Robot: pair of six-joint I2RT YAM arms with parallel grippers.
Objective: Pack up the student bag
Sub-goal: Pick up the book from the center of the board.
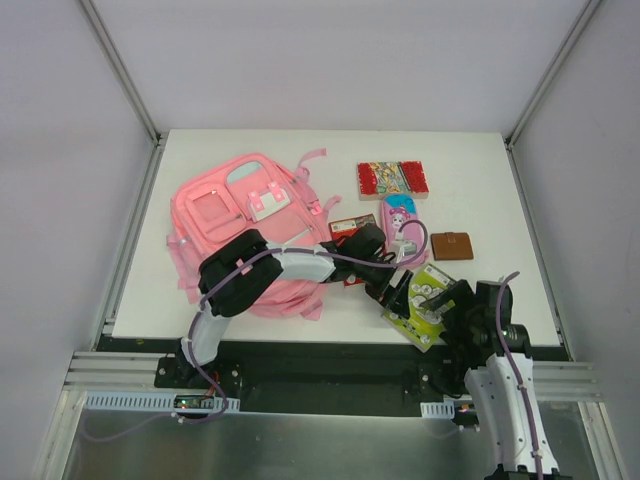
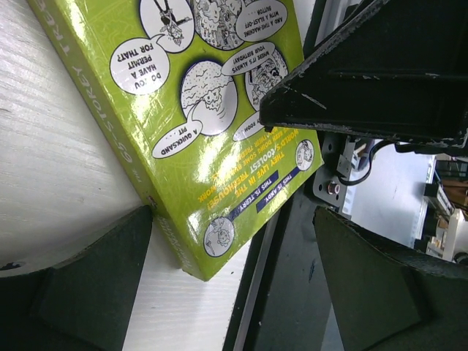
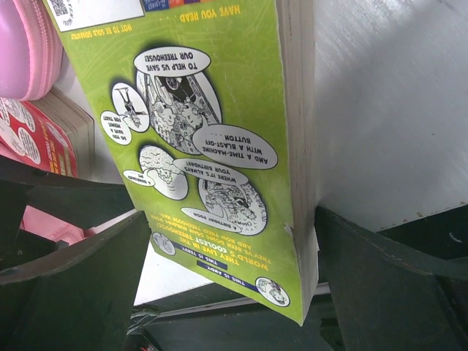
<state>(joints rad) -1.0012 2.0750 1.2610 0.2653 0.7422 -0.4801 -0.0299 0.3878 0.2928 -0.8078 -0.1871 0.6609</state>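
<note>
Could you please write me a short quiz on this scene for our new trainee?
1. True or false: the bright green paperback book lies wholly on the white table.
2. Which thing lies farthest left in the top view? A) small brown leather wallet B) large pink fabric backpack C) red patterned rectangular book
3. The left gripper and right gripper are both at the green book: how do their jaws stand?
Key: 1 false, a corner overhangs the near edge; 2 B; 3 both open.
</note>
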